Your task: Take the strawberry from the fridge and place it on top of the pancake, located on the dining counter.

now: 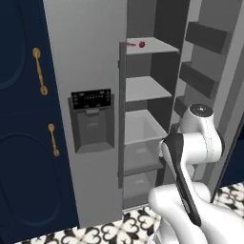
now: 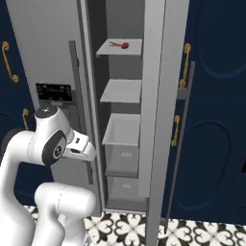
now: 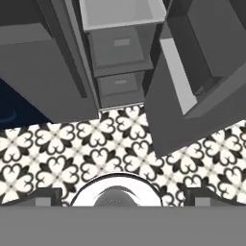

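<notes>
Early stage: fridge (image 1: 90, 71) open, strawberry (image 1: 142, 44) on the top shelf at 12 o'clock, ungrasped; end effector (image 3: 123, 196) spread, empty, pointing floorward

The fridge (image 1: 90, 71) is running off the top edge of both base views, so its full height is not showing. Its open door (image 2: 161, 96) is standing edge-on in the right base view and hiding the door shelves (image 1: 205, 38) behind it. The strawberry (image 1: 142, 44) is sitting so small on the top shelf (image 1: 152, 46) that its shape is hard to make out (a red smear beside it is too faint to identify). In the hand view, the drawers (image 3: 117, 48) are being cut off by the top edge.
</notes>
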